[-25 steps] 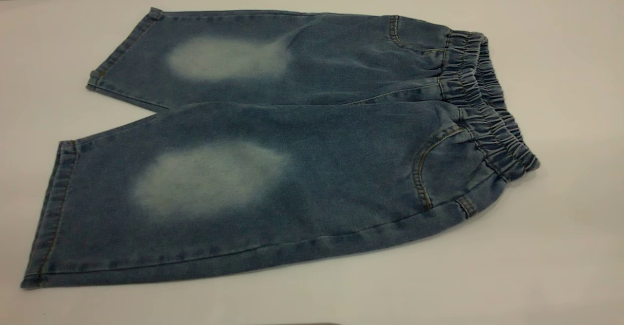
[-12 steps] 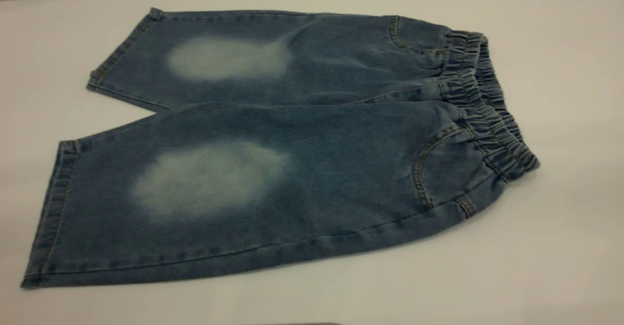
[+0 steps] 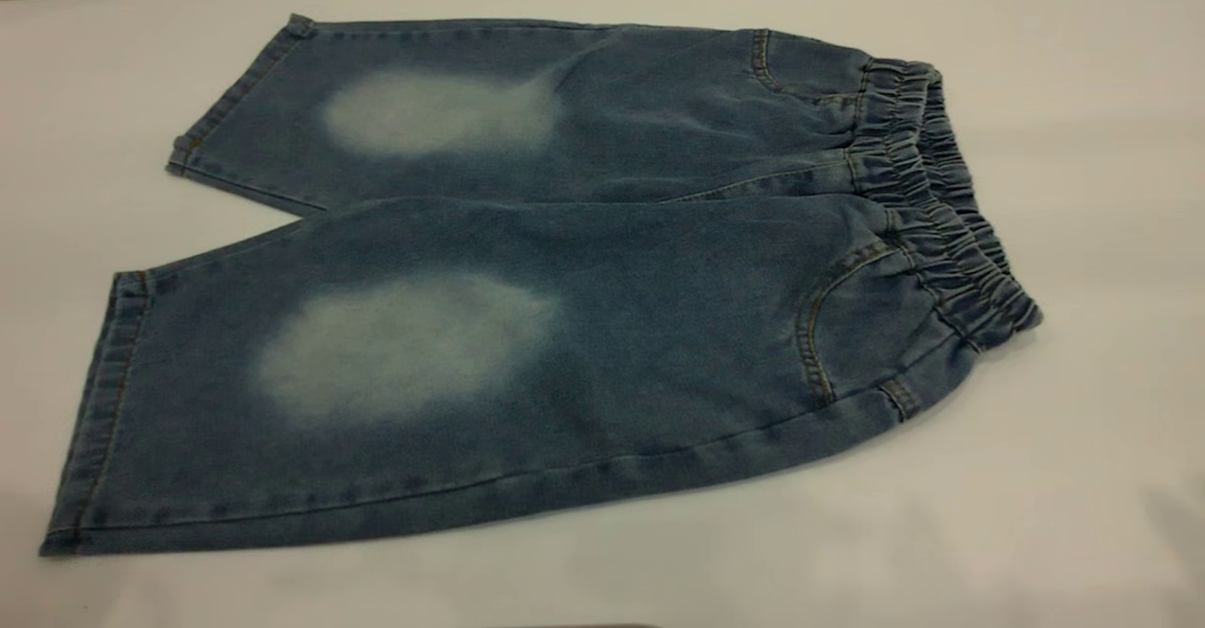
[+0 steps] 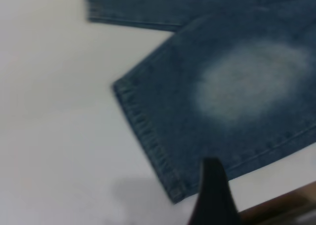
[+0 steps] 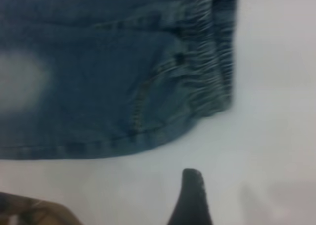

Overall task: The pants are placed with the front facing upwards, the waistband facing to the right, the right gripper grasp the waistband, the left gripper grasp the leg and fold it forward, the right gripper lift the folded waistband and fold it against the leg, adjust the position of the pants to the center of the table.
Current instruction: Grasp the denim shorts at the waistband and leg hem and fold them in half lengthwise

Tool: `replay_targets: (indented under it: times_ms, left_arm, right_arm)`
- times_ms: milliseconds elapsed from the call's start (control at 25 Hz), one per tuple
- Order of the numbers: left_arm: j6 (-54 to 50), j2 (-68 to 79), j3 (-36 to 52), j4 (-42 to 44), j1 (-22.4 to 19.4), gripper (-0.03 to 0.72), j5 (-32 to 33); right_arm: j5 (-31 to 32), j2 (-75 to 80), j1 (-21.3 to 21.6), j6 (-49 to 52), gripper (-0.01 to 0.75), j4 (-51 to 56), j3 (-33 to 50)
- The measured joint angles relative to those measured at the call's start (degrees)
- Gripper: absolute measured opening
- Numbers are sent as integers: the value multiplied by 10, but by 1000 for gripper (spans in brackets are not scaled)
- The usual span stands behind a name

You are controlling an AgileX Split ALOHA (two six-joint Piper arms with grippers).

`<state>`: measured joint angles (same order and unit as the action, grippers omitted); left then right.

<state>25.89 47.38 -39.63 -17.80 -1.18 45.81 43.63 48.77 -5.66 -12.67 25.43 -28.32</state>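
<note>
The blue denim pants (image 3: 602, 261) lie flat on the white table (image 3: 1092, 477), front up, with both legs pointing left. The puckered waistband (image 3: 941, 214) is at the right end. The near leg (image 3: 329, 374) and the far leg (image 3: 424, 110) each carry a pale oval patch. Neither gripper appears in the exterior view. In the left wrist view, a black part of my left gripper (image 4: 212, 198) hovers off the near leg's hem corner (image 4: 173, 188), apart from the cloth. In the right wrist view, my right gripper (image 5: 191, 198) hangs over bare table short of the waistband (image 5: 212, 72).
A brown strip past the table's near edge (image 4: 281, 207) shows in the left wrist view, and the same brown edge (image 5: 29, 210) shows in the right wrist view. White tabletop surrounds the pants on all sides.
</note>
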Motion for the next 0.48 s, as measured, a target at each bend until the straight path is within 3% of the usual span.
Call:
replay_targets:
  times_ms: [240,480]
  left_arm:
    - [87,142,-3,-58,0,492,-47]
    - [94,214,-3,-63,21,495,-80]
  right_arm:
    - [-74,198,0,-64,550,159,-1]
    - [-118,359,0,-268,547,385,-3]
